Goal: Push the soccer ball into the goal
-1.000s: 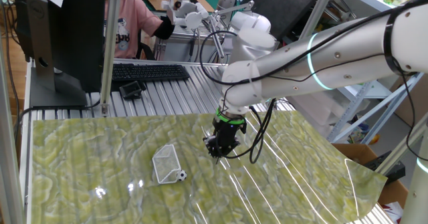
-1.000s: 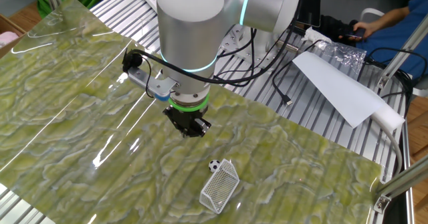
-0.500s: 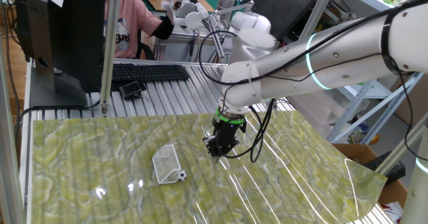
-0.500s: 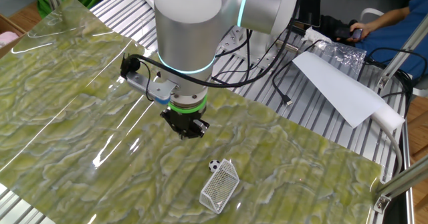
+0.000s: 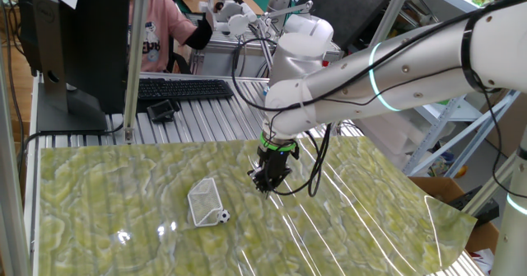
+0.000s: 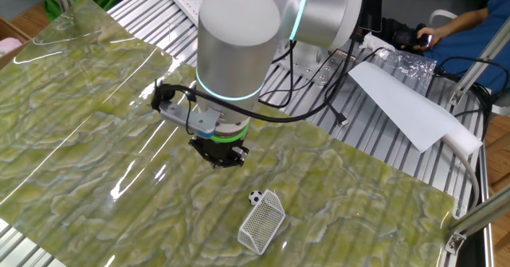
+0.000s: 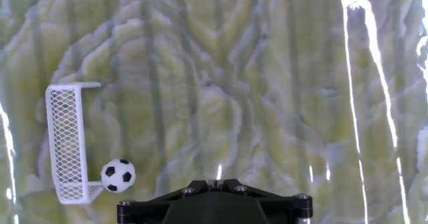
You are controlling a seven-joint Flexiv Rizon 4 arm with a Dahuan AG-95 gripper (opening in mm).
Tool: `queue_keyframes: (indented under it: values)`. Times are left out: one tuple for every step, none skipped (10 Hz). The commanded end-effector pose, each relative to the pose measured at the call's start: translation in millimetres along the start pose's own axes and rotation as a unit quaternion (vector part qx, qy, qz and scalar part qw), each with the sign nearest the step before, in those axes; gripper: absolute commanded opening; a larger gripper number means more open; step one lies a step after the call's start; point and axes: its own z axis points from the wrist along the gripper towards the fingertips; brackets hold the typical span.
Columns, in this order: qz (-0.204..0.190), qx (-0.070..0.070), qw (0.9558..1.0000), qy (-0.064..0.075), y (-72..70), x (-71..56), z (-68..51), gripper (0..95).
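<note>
Green marbled surface (image 5: 123, 185) under glare, keyboard (image 5: 185, 88) and monitor (image 5: 70, 41) behind. Claw (image 5: 265, 183) hanging low over the mat, well right of the goal (image 5: 203, 200); soccer ball (image 5: 223, 217) touching the goal's near corner. Jaws closed.

From the other fixed side: claw (image 6: 220, 157) above bare mat, apart from ball (image 6: 255, 197) and goal (image 6: 264, 221), gripping nothing visible.

Along the hand: goal (image 7: 69, 142) at left, ball (image 7: 118, 175) against its lower post, outside the frame mouth. Dark claw housing (image 7: 214, 205) visible.
</note>
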Motion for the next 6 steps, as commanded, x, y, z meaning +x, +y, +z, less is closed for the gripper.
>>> queue_keyframes:
  values:
    - [-0.01,-0.004,0.9999,-0.003,0.2,0.6,-0.2,0.0]
    - [-0.007,-0.005,1.0,-0.002,0.3,0.7,-0.2,0.0]
    - [-0.003,-0.005,1.0,-0.002,0.4,0.7,-0.3,0.0]
    - [0.002,-0.006,1.0,-0.002,0.4,0.7,-0.3,0.0]
    - [0.012,-0.008,0.9999,-0.002,0.5,0.7,-0.3,0.0]
    - [0.027,-0.008,0.9996,-0.002,0.5,0.7,-0.3,0.0]
